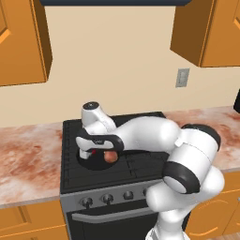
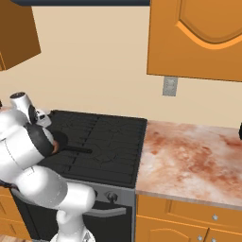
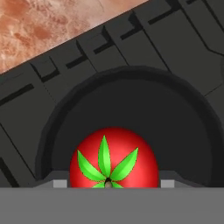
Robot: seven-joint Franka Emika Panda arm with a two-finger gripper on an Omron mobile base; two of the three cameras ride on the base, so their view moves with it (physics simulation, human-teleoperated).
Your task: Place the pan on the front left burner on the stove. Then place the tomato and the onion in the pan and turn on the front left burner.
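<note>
4-burner stove (image 2: 101, 142), marbled counter (image 2: 189, 156), beige wall (image 1: 117, 61), jaws grasping tomato (image 3: 113, 157).

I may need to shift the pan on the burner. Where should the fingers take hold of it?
Grip the pan by its long straight handle, coming down from above with the fingers across it. The handle juts sideways over the stove grates, well away from the tomato inside the pan.

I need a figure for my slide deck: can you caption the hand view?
Hand view: the tomato sits between the fingers over the black pan on the stove.
</note>
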